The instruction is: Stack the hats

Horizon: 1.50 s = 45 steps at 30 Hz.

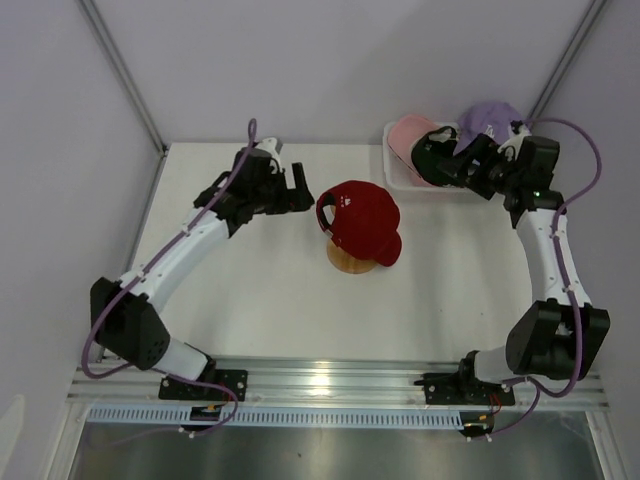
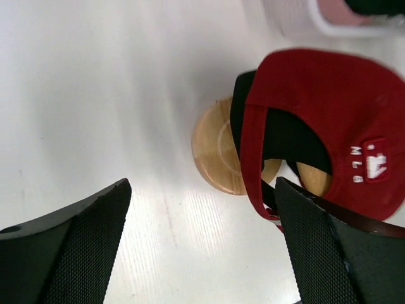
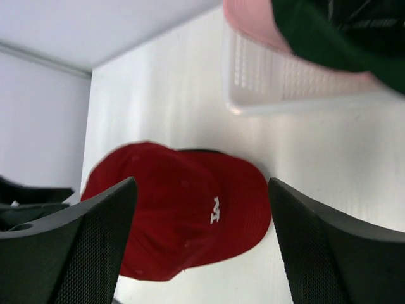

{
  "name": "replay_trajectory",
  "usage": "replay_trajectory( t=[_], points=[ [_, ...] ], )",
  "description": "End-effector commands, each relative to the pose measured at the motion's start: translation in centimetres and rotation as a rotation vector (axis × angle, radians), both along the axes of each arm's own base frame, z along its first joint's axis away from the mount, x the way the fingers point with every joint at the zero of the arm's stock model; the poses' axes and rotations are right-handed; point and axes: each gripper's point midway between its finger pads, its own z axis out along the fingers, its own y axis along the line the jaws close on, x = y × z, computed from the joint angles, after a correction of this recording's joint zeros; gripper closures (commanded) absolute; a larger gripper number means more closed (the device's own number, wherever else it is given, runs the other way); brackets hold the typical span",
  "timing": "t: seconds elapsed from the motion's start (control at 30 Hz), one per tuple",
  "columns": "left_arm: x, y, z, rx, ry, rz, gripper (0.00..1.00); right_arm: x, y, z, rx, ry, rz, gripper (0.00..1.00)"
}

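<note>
A red hat with a white logo sits on a round wooden stand in the middle of the table, brim toward the near right. Dark fabric shows under its rim. My left gripper is open just left of the red hat, and its right finger is beside the strap. A pink hat and a lavender hat lie at the white basket. My right gripper hovers open over the basket, pointing at the red hat. A dark hat lies on the pink one.
The basket stands at the back right corner of the white table. The wooden stand's base shows below the red hat. Grey walls close off the back and sides, and the arm bases sit on the rail at the near edge.
</note>
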Motion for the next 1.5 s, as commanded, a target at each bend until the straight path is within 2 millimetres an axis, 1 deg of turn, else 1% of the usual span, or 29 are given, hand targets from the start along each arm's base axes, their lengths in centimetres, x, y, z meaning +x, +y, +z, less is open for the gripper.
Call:
replay_trajectory(
  t=[0.0, 0.07, 0.1, 0.2, 0.23, 0.3, 0.33, 0.37, 0.43, 0.47, 0.53, 0.57, 0.6, 0.63, 0.67, 0.7, 0.73, 0.77, 0.8, 0.83, 0.87, 0.93, 0.97, 1.07, 1.17, 1.27, 1.3, 1.37, 1.47],
  points=[
    [-0.2, 2.3, 7.3, -0.08, -0.159, 0.028, 0.01, 1.5, -3.3, 3.2, -0.048, -0.089, -0.069, 0.12],
    [-1.1, 1.9, 9.9, -0.149, -0.198, -0.029, 0.01, 2.8, -5.0, 3.8, -0.076, -0.105, -0.106, 0.1],
    [-1.6, 2.3, 11.2, -0.17, -0.225, -0.033, 0.01, 4.4, -6.2, 3.9, -0.1, -0.101, -0.145, 0.1],
    [-3.3, 2.6, 14.0, -0.201, -0.279, -0.072, 0.0, 6.7, -8.9, 3.1, -0.173, -0.075, -0.198, 0.1],
    [-3.9, 2.7, 14.2, -0.203, -0.282, -0.085, 0.01, 8.2, -9.8, 3.0, -0.193, -0.068, -0.205, 0.07],
    [-4.6, 2.8, 14.4, -0.204, -0.288, -0.099, 0.0, 9.8, -12.0, 2.7, -0.239, -0.057, -0.251, 0.06],
    [-5.1, 3.0, 14.9, -0.201, -0.308, -0.108, 0.01, 11.3, -12.9, 2.7, -0.247, -0.054, -0.263, 0.06],
    [-5.3, 3.2, 14.7, -0.195, -0.306, -0.107, 0.0, 11.9, -13.9, 2.5, -0.25, -0.047, -0.281, 0.06],
    [-5.6, 3.6, 14.7, -0.184, -0.316, -0.101, 0.0, 12.9, -14.5, 2.0, -0.228, -0.018, -0.305, 0.07],
    [-5.5, 3.7, 14.5, -0.178, -0.314, -0.098, 0.01, 13.8, -14.7, 1.1, -0.204, 0.001, -0.31, 0.07],
    [-5.3, 3.9, 14.1, -0.165, -0.312, -0.099, 0.01, 14.8, -12.2, 1.0, -0.096, -0.033, -0.205, 0.13],
    [-5.2, 4.0, 13.7, -0.16, -0.301, -0.096, 0.01, 14.7, -10.8, -0.5, -0.057, -0.018, -0.149, 0.14],
    [-5.1, 4.0, 13.5, -0.152, -0.297, -0.097, 0.0, 15.0, -9.1, -0.8, -0.058, -0.031, -0.109, 0.14],
    [-5.0, 3.9, 13.2, -0.147, -0.288, -0.102, 0.0, 15.5, -8.4, -0.9, -0.102, -0.073, -0.076, 0.14],
    [-4.7, 3.9, 12.8, -0.138, -0.273, -0.104, 0.01, 15.3, -7.7, -1.9, -0.133, -0.073, -0.052, 0.13],
    [-4.7, 4.0, 12.4, -0.124, -0.258, -0.109, 0.01, 15.4, -5.6, -2.0, -0.177, -0.1, 0.004, 0.14],
    [-4.6, 4.1, 12.4, -0.118, -0.253, -0.108, 0.01, 15.2, -4.8, -2.3, -0.227, -0.115, 0.036, 0.13],
    [-4.4, 4.1, 11.9, -0.109, -0.237, -0.107, 0.0, 15.1, -4.3, -2.8, -0.341, -0.152, 0.096, 0.13],
    [-4.4, 4.3, 11.7, -0.101, -0.229, -0.109, 0.01, 14.4, -3.4, -3.2, -0.397, -0.158, 0.148, 0.13],
    [-4.4, 4.2, 11.8, -0.101, -0.231, -0.113, 0.0, 14.0, -1.8, -3.7, -0.462, -0.171, 0.204, 0.13],
    [-4.4, 4.3, 11.7, -0.101, -0.232, -0.115, 0.0, 14.1, -2.6, -4.4, -0.602, -0.175, 0.201, 0.13],
    [-4.2, 4.3, 11.7, -0.097, -0.237, -0.12, 0.01, 13.9, -2.9, -5.7, -0.729, -0.142, 0.18, 0.12],
    [-4.1, 4.4, 11.6, -0.095, -0.233, -0.121, 0.0, 14.0, -4.7, -6.2, -0.817, -0.109, 0.129, 0.12],
    [-3.8, 4.4, 11.4, -0.093, -0.222, -0.131, 0.0, 13.7, -6.5, -7.2, -0.878, -0.064, 0.086, 0.13],
    [-3.6, 4.6, 10.9, -0.089, -0.208, -0.132, 0.01, 13.1, -7.7, -7.3, -0.915, -0.056, 0.073, 0.15],
    [-3.3, 4.4, 10.7, -0.095, -0.202, -0.139, 0.0, 12.0, -7.8, -7.0, -0.946, -0.09, 0.084, 0.16],
    [-3.3, 4.3, 10.5, -0.097, -0.196, -0.142, 0.01, 12.0, -7.8, -6.5, -0.962, -0.12, 0.084, 0.17],
    [-3.0, 4.1, 10.2, -0.104, -0.184, -0.148, 0.0, 11.5, -8.1, -6.5, -0.99, -0.12, 0.081, 0.21],
    [-2.8, 3.8, 9.8, -0.111, -0.166, -0.156, 0.0, 11.8, -8.3, -6.7, -1.004, -0.119, 0.094, 0.3]
  ],
)
